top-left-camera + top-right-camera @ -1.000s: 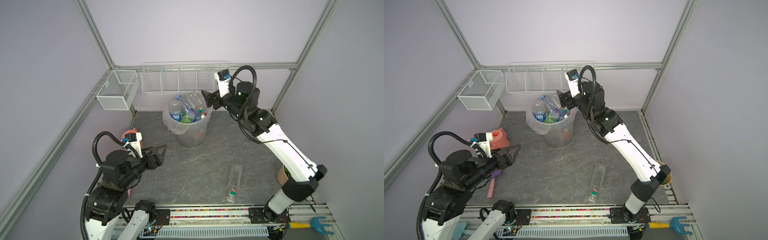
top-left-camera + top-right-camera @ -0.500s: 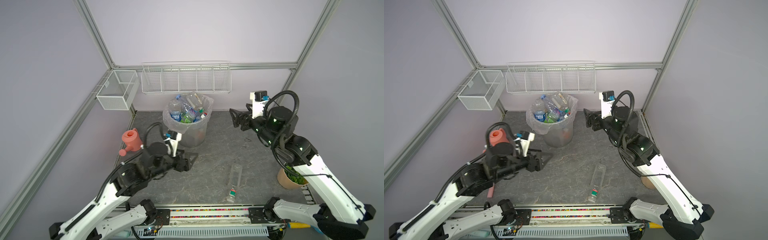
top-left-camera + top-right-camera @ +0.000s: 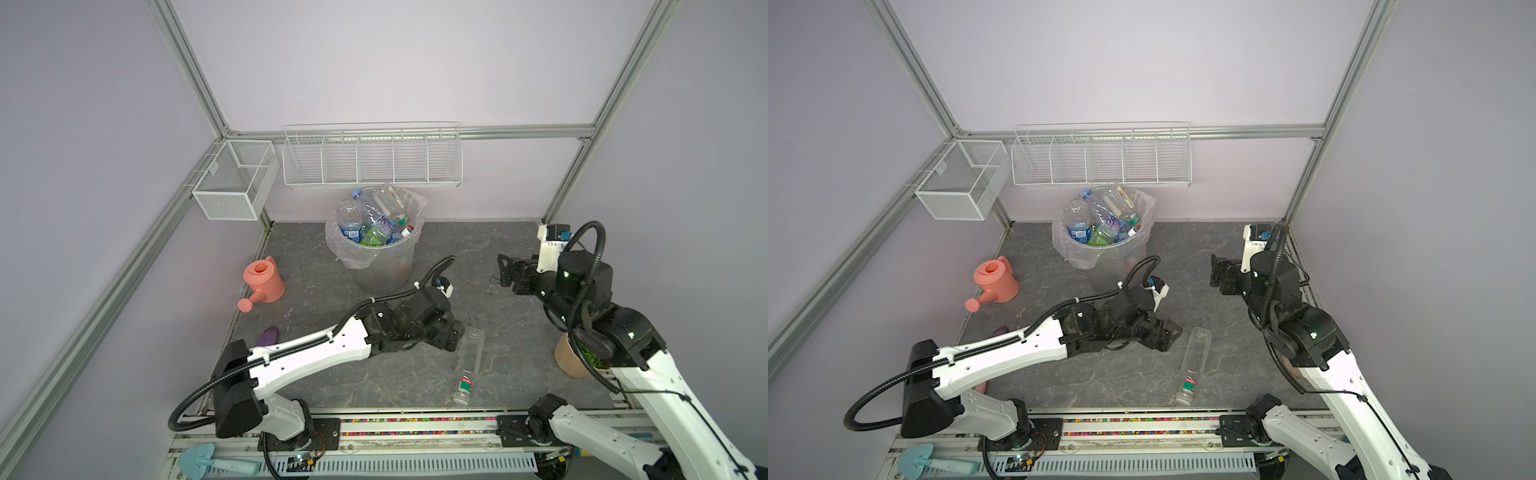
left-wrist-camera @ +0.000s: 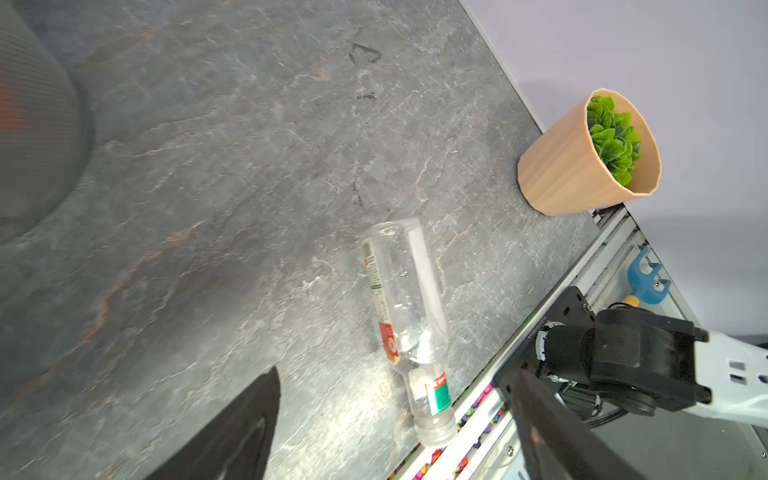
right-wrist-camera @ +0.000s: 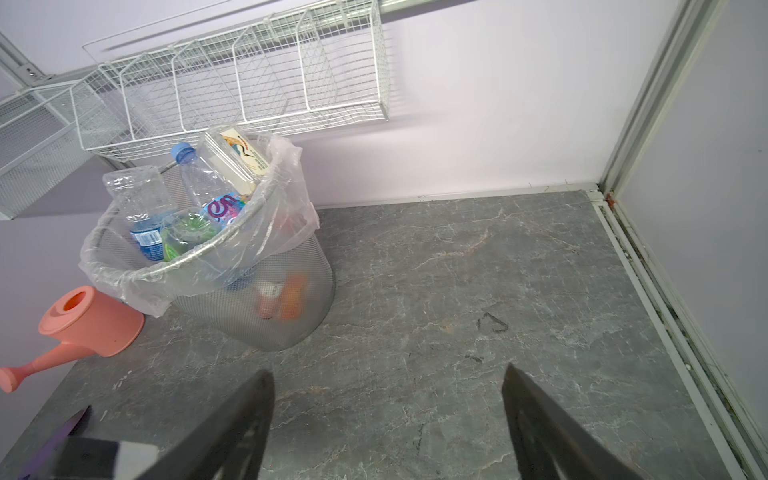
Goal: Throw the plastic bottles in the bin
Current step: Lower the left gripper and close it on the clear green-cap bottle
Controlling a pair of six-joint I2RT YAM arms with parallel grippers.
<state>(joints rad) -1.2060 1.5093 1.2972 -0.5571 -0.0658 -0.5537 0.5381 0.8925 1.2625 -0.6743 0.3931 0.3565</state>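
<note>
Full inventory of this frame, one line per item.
table: one, grey marbled, cell floor.
bin: one, grey with clear liner, back centre.
bottles in bin: several, mostly clear, piled above rim.
loose bottle: one, clear, lying near front edge.
watering can: one, pink, left of bin.
baskets: two, white wire, back and left walls.
plant pot: one, tan, front right corner.
purple item: one, left table edge, partly hidden.
scoop: one, teal, front rail, left.
rake: one, blue, off table, front right.
left gripper: open, empty, beside loose bottle.
right gripper: open, empty, over table's right side.
</note>
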